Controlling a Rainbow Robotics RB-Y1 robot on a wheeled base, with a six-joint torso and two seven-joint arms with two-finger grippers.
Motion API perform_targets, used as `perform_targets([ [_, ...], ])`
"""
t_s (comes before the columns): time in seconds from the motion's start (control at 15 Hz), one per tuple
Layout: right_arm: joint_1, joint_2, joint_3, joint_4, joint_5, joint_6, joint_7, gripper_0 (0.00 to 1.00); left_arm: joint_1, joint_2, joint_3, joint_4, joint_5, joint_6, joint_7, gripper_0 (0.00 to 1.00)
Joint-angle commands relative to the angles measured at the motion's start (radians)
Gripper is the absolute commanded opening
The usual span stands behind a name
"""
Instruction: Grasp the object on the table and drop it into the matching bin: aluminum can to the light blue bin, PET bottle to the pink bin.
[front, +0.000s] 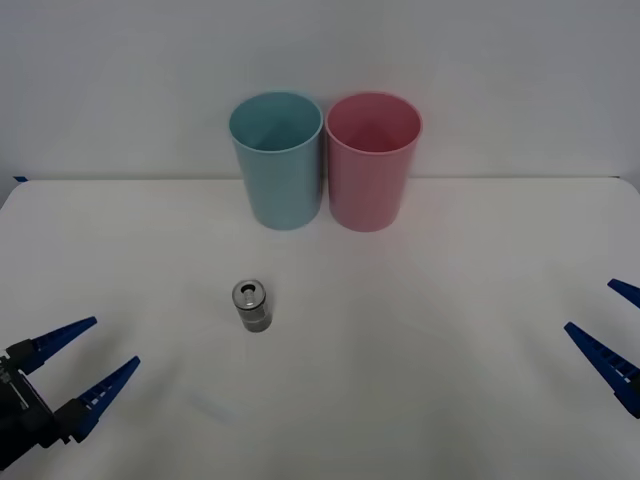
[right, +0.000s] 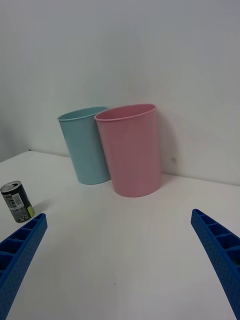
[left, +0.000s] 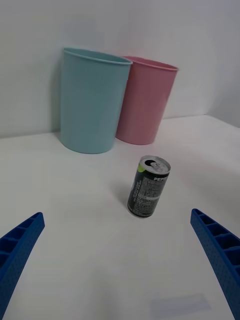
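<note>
A small silver-grey aluminum can (front: 251, 306) with a dark label stands upright on the white table (front: 400, 380), left of centre; it also shows as the can (left: 148, 187) and the can (right: 16, 201). Behind it stand the light blue bin (front: 277, 160) and the pink bin (front: 371, 161), side by side and touching. My left gripper (front: 87, 360) is open at the near left, well short of the can, fingers (left: 20, 247) spread wide. Over at the right edge my right gripper (front: 612, 322) is open too, far from the can.
A plain white wall rises behind the bins. The table's back edge runs just behind them. Wide bare surface lies around the can and between the two grippers.
</note>
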Motion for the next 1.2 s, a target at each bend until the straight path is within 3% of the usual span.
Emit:
perform_targets([
  [0.07, 0.0, 0.0, 0.0, 0.0, 0.0, 0.0, 0.0, 1.0, -0.011, 0.0, -0.046, 0.014, -0.02, 0.038, -0.063, 1.0],
  [0.2, 0.0, 0.0, 0.0, 0.0, 0.0, 0.0, 0.0, 1.0, -0.033, 0.0, -0.083, 0.043, -0.02, 0.058, -0.119, 1.0],
  [0.73, 0.0, 0.0, 0.0, 0.0, 0.0, 0.0, 0.0, 1.0, -0.119, -0.008, -0.204, 0.13, -0.006, 0.117, -0.145, 1.0],
  [1.2, 0.0, 0.0, 0.0, 0.0, 0.0, 0.0, 0.0, 1.0, -0.191, -0.092, -0.228, 0.181, -0.068, 0.151, -0.175, 1.0],
])
